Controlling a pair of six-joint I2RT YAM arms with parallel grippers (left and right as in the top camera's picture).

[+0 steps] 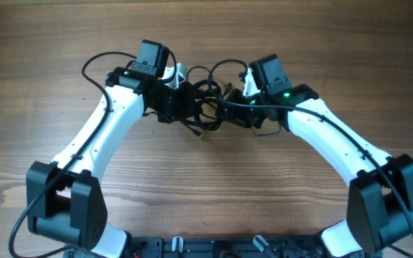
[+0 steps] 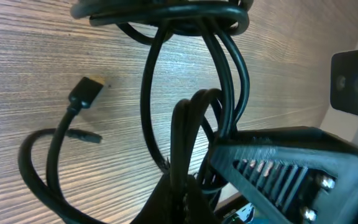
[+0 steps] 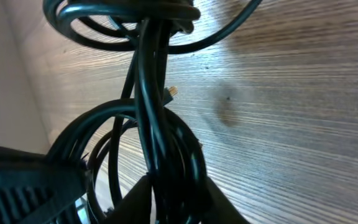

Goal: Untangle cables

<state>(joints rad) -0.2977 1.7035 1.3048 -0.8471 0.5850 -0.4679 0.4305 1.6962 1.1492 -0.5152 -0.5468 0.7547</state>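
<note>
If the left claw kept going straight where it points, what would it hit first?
The bundle of thin black cables right before the left gripper; beyond it, probably the right gripper.

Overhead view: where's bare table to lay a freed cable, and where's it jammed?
Free: the far strip of table beyond the cables; the pocket between left arm and right arm; the flanks outside each. Crowded: the centre, where left gripper and right gripper meet at the cables.
</note>
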